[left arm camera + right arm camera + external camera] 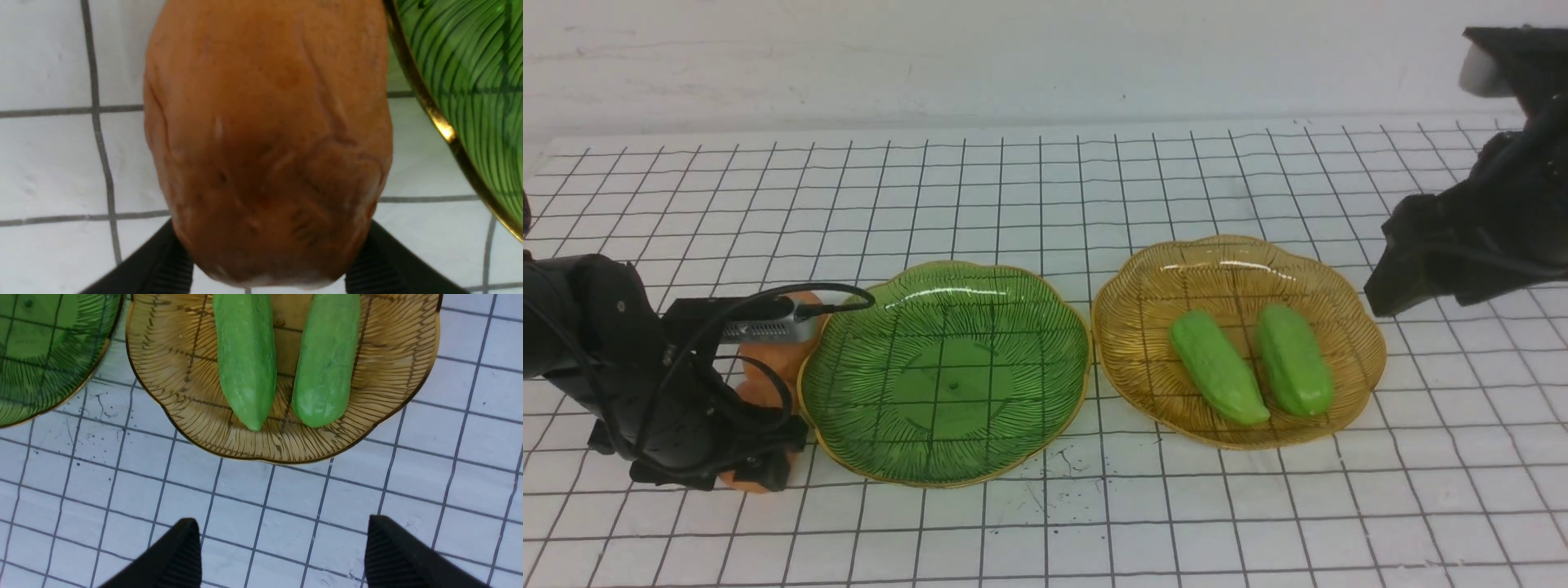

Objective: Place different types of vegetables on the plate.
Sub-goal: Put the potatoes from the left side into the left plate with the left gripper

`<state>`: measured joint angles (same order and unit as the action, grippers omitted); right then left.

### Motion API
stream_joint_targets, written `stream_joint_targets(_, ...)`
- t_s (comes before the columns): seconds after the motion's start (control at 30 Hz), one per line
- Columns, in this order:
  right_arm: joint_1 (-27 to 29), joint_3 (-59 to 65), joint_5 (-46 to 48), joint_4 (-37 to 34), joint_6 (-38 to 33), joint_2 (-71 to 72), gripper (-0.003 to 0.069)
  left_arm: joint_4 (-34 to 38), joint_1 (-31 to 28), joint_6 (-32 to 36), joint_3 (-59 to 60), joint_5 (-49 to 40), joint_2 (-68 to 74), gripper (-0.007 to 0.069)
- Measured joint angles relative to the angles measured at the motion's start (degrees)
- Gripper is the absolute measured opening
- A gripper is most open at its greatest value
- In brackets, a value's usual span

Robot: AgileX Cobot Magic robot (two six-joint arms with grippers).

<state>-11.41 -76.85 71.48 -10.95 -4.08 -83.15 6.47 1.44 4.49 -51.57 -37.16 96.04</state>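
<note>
The left claw is closed around the near end of an orange-brown potato, a ribbed pad touching each side. The potato lies on the gridded tabletop, just left of the empty green plate and close to its gold rim. The right claw hangs wide open and holds nothing, above bare tabletop near the amber plate. In that plate two green cucumbers lie side by side.

Cucumbers on amber plate; potatoes on table
</note>
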Motion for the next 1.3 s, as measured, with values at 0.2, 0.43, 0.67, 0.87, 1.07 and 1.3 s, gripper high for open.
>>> stream_joint_targets(0.2, 0.00, 2.65, -0.04, 0.00, -0.35, 0.00, 0.0488, -3.00, 0.00, -0.35, -0.11, -3.64, -1.32, 0.0421)
stream_joint_targets(0.43, 0.00, 3.13, -0.04, 0.06, -0.58, 0.00, 0.0487, -8.87, 0.00, -2.96, -7.08, -17.00, -10.37, 0.0421)
stream_joint_targets(0.67, 0.00, 3.13, -0.04, -0.22, -0.65, 0.00, 0.0487, 0.80, 5.55, -4.92, -17.36, -21.51, -10.91, 0.0421)
stream_joint_targets(0.87, 0.00, 3.13, -0.04, -1.33, -0.65, 0.00, 0.0487, 5.50, 14.25, -4.92, -22.95, -20.21, -0.43, 0.0421)
stream_joint_targets(1.07, 0.00, 3.13, -0.04, -1.33, -0.72, 0.00, 0.0487, 6.23, 19.88, -5.31, -29.72, -17.48, 10.25, 0.0421)
stream_joint_targets(1.3, 0.00, 3.13, -0.04, -1.50, -0.72, 0.00, 0.0487, 7.12, 20.95, -5.31, -32.44, -14.36, 14.48, 0.0498)
